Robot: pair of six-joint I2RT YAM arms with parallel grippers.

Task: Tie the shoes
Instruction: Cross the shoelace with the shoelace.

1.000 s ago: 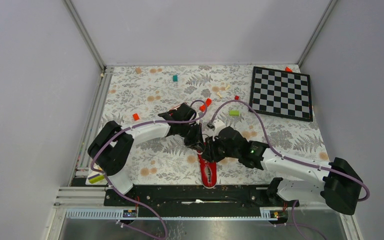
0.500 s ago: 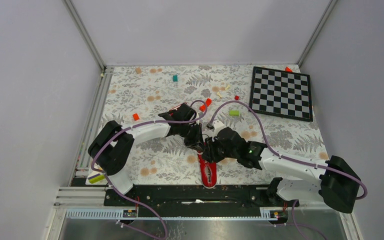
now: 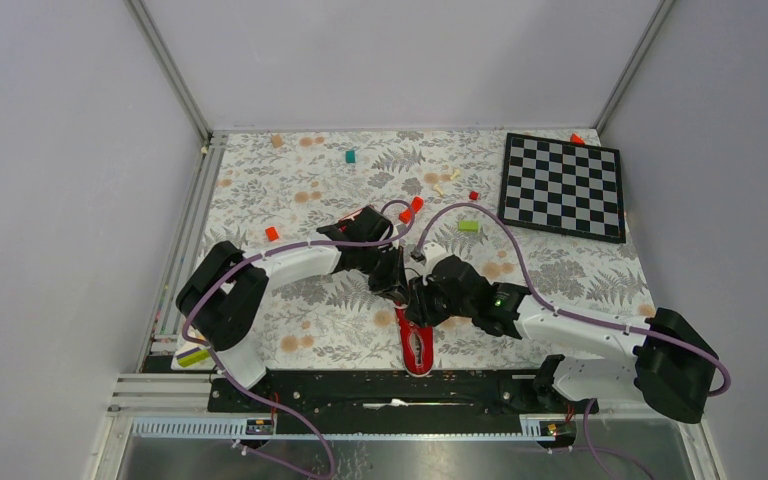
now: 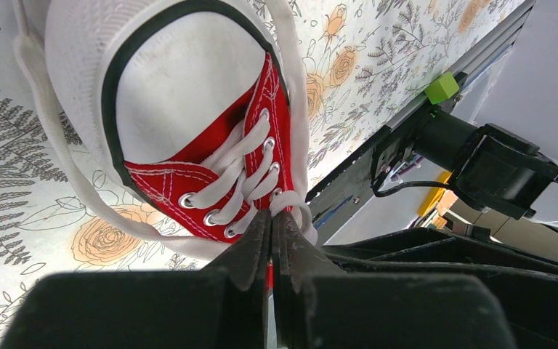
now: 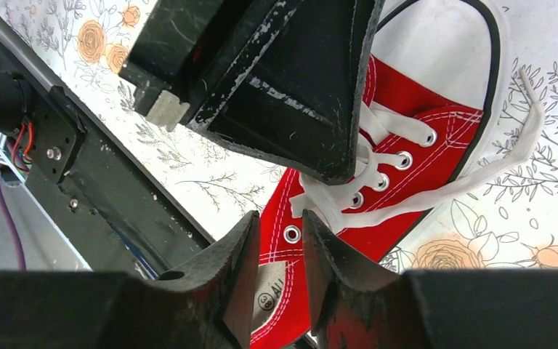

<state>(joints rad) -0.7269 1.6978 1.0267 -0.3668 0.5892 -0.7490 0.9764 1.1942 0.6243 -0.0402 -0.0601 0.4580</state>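
The red sneaker (image 3: 416,346) with white toe cap lies near the table's front edge, between both arms. In the left wrist view its toe cap (image 4: 189,94) fills the top, and my left gripper (image 4: 272,218) is shut at the upper eyelets, pinching a white lace (image 4: 294,207) at its tip. A loose lace end (image 5: 512,153) trails over the floral tabletop. My right gripper (image 5: 282,222) hovers open over the shoe's red collar (image 5: 334,247), an eyelet showing between its fingers and nothing held. The left gripper's black body (image 5: 283,80) sits just above it.
A chessboard (image 3: 563,186) lies at the back right. Small blocks are scattered about: green (image 3: 350,156), red (image 3: 272,233), lime (image 3: 468,225). The black base rail (image 3: 380,385) runs right behind the shoe's heel. Purple cables arc over both arms.
The right arm's elbow and forearm have drifted slightly left. Both grippers stay at the shoe, their jaws unchanged.
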